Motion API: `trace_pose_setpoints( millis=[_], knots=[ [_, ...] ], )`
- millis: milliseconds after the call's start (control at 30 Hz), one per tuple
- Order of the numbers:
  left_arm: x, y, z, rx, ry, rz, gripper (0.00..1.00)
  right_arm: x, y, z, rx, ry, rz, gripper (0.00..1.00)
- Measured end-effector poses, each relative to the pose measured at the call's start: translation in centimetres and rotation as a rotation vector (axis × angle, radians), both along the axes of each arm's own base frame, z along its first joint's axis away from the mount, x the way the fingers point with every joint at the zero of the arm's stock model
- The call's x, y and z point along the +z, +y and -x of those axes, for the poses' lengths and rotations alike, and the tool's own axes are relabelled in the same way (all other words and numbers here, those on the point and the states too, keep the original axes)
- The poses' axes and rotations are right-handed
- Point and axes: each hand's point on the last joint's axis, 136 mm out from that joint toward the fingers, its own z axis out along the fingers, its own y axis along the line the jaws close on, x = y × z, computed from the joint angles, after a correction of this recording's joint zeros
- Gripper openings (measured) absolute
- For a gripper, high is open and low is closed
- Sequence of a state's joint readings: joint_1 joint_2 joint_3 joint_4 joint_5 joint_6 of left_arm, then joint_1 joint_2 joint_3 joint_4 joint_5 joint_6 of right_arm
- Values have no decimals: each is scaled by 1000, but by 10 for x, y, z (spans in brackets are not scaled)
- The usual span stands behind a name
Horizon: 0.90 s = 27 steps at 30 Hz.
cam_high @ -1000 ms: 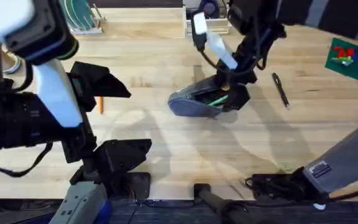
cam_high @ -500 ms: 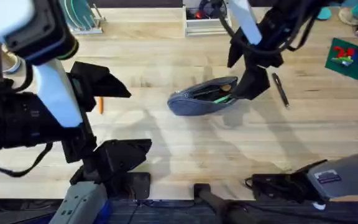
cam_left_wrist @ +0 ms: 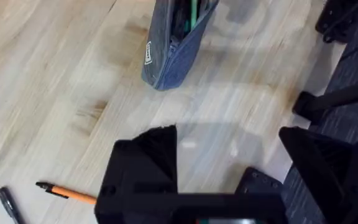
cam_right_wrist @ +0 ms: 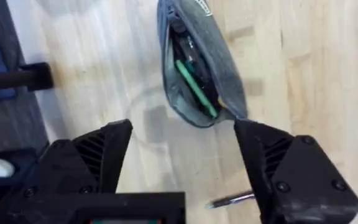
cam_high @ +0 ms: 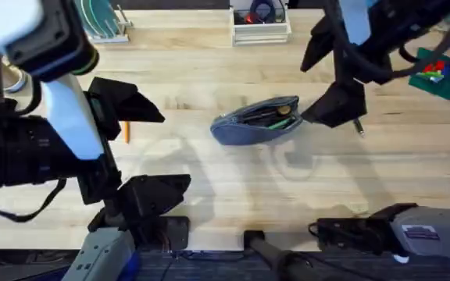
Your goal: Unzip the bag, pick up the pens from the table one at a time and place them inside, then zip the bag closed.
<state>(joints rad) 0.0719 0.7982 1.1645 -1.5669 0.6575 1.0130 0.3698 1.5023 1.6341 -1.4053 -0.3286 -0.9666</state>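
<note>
The bag lay unzipped near the middle of the table, mouth gaping, a green pen and darker items visible inside. The right gripper hung just beside the bag's far-right end, fingers spread wide and empty. A dark pen lay on the wood just past that gripper, partly covered by it; the right wrist view caught its tip between the fingers. An orange pen lay well to the left of the bag, half hidden behind the left gripper, whose fingers stood apart, holding nothing. Beyond the bag sat a white tray; to its far right, a green board with coloured bricks.
</note>
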Motion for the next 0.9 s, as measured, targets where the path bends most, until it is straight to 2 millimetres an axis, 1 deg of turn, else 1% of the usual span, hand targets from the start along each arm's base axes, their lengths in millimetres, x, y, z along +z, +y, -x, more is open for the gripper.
trace_pose_setpoints(
  millis=[200,400,600,733,800,900],
  knots=[
    [0,0,0,0,0,0,995,-2,-5,13,-31,66,19,998],
    [0,0,0,0,0,0,995,-2,-5,14,-127,108,16,998],
    [0,0,0,0,0,0,995,-1,-5,13,-331,191,8,997],
    [0,0,0,0,0,0,995,-1,-4,8,-484,239,-7,997],
    [0,0,0,0,0,0,995,-2,-9,4,-581,251,4,997],
    [0,0,0,0,0,0,995,-6,-26,-4,-741,249,54,997]
  ],
)
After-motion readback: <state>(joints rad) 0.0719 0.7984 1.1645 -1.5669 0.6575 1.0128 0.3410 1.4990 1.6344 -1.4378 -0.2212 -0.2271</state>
